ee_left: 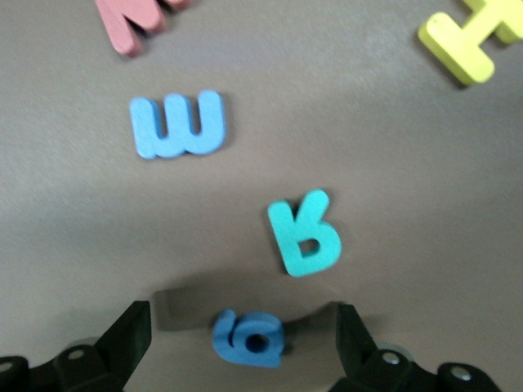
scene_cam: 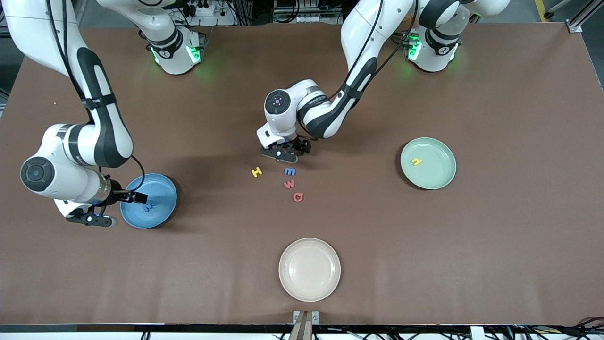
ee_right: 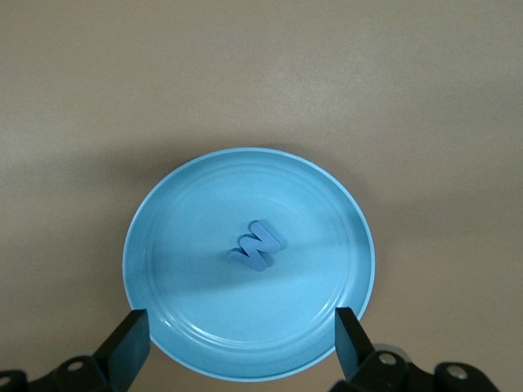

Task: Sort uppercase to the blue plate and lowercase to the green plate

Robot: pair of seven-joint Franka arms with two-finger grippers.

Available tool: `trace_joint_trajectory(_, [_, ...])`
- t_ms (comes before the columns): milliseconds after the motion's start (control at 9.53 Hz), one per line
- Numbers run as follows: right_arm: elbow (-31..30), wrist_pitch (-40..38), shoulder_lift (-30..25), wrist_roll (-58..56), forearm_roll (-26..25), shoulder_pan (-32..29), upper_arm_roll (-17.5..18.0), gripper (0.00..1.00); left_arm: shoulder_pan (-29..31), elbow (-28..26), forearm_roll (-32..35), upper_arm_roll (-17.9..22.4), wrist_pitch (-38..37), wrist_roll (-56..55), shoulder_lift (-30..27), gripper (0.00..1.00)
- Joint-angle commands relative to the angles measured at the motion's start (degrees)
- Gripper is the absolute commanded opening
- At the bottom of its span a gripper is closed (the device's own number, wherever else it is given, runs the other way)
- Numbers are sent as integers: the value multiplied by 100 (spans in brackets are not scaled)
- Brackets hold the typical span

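Note:
My left gripper (scene_cam: 289, 152) is open, low over the table's middle. In the left wrist view its fingers (ee_left: 127, 339) stand either side of the blue a (ee_left: 248, 337), apart from it. The green R (ee_left: 305, 238), blue m (ee_left: 177, 124), red w (ee_left: 131, 23) and yellow H (ee_left: 470, 37) lie close by. The front view shows the H (scene_cam: 256, 172), m (scene_cam: 289, 171), w (scene_cam: 289, 184) and red Q (scene_cam: 297, 197); the a and R are hidden under the hand. My right gripper (scene_cam: 134, 197) is open and empty over the blue plate (scene_cam: 163, 186), which holds the blue M (ee_right: 256, 245). The green plate (scene_cam: 439, 177) holds a yellow h (scene_cam: 415, 162).
A cream plate (scene_cam: 309, 269) with nothing on it lies near the table's front edge, nearer to the camera than the letters. The blue plate lies toward the right arm's end, the green plate toward the left arm's end.

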Motion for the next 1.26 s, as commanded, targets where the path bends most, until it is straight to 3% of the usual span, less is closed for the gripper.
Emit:
trace_joint_trajectory(0, [5, -79, -65, 47, 9, -1, 70, 100, -32, -175, 103, -59, 38, -181, -37, 82])
trace_joint_trajectory(315, [5, -88, -56, 47, 9, 34, 70, 100, -23, -193, 120, -59, 38, -110, -54, 69])
trace_joint_trajectory(735, [-3, -97, -56, 100, 9, 113, 78, 100, 12, -132, 155, -59, 38, -49, -81, 67])
trace_joint_trajectory(1155, [14, -229, -74, 144, 0, 211, 78, 100, 38, -132, 155, -50, 38, 110, -90, 54])
